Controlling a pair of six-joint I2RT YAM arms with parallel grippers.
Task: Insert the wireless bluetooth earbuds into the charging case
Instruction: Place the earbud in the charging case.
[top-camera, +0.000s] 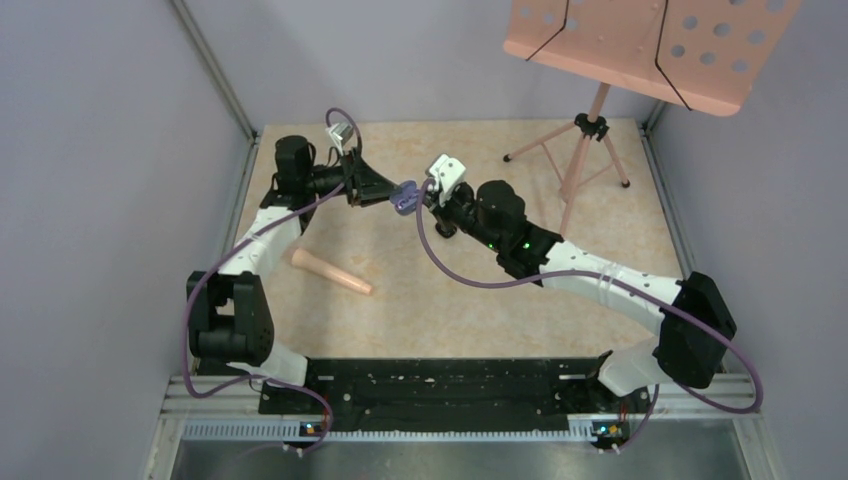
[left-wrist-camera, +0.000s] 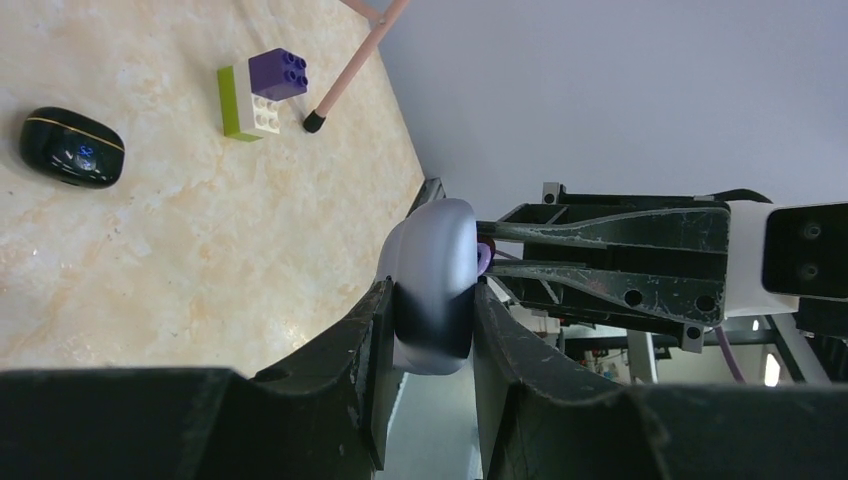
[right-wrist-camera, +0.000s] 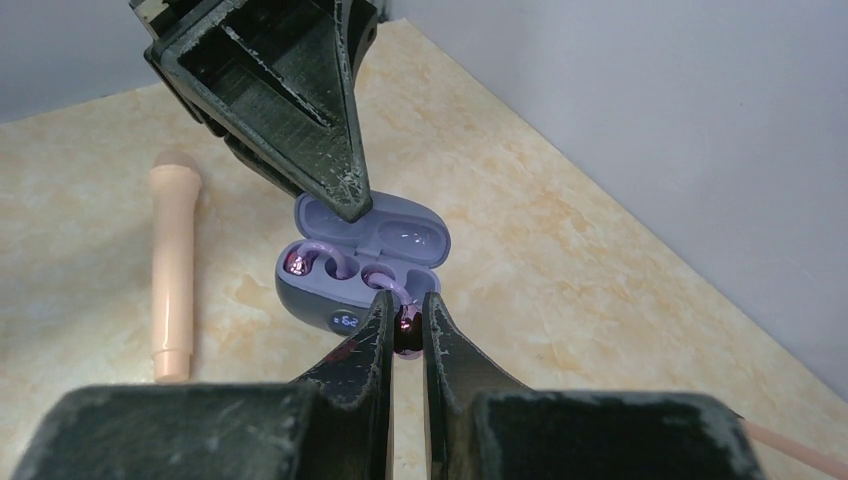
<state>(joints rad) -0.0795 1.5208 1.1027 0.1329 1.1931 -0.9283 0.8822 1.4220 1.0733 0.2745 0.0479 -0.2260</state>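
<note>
The pale purple charging case (right-wrist-camera: 340, 305) hangs above the table with its lid open, and my left gripper (left-wrist-camera: 430, 312) is shut on its body (left-wrist-camera: 432, 290). One pale purple ring-like earbud (right-wrist-camera: 305, 260) sits in the case's left slot. My right gripper (right-wrist-camera: 405, 310) is shut on a second purple earbud (right-wrist-camera: 407, 325) right at the case's right slot, with the bud's loop reaching into it. From above, both grippers meet at the case (top-camera: 404, 196) over the far middle of the table. The black earbuds are out of view.
A shut black case (left-wrist-camera: 72, 147) and a purple, white and green block (left-wrist-camera: 262, 92) lie on the table beyond the left gripper. A peach stick (top-camera: 332, 272) lies left of centre. A pink music stand (top-camera: 590, 130) stands at the back right.
</note>
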